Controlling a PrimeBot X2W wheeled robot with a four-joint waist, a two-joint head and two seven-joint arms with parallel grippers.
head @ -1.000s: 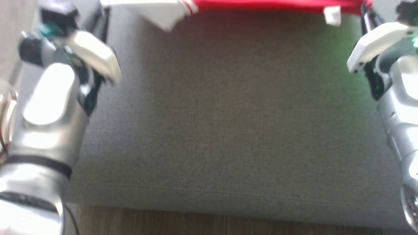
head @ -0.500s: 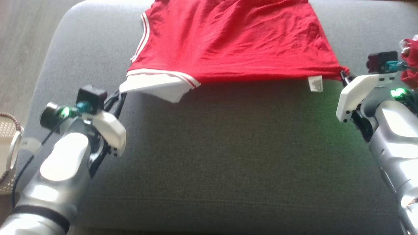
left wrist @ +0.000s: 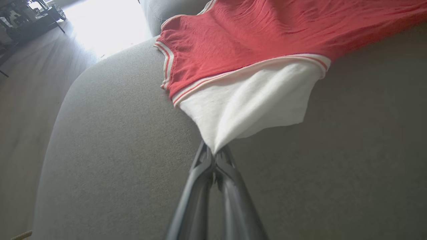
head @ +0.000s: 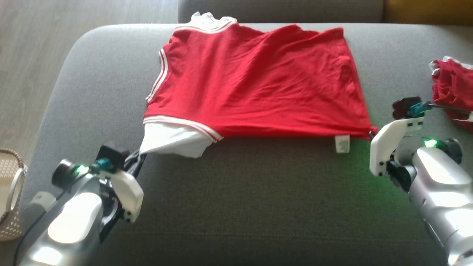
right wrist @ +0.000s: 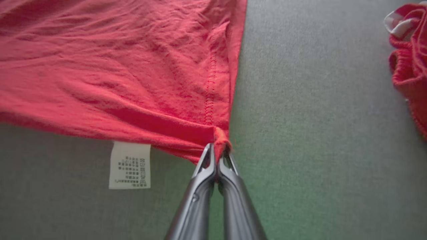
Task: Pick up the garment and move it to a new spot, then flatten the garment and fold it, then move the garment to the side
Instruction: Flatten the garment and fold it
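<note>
Grey woven upholstery covers the wide cushion (head: 258, 199) that carries everything. Its rounded left side drops to a pale wood-grain floor (head: 29, 55), where a woven basket (head: 9, 199) stands by the near left corner. Beyond the far edge rises another grey upholstered block (head: 281, 9), with a yellow patch (head: 428, 11) to its right. A bunched red cloth (head: 452, 90) lies at the cushion's right edge, apart from the rest.

The garment (head: 258, 85) is a red top edged with white-and-red striped trim. It lies spread across the far half of the cushion, about midway between the left and right edges, lightly creased. A white panel (head: 172, 142) pokes out from under the trim at its near left corner, and a white care label (head: 342, 143) hangs from the near hem close to the right corner.

The left gripper (left wrist: 213, 156) is clamped on the tip of the white panel. The right gripper (right wrist: 217, 160) is pinched tight on the garment's near right corner, and the near hem runs between them.
</note>
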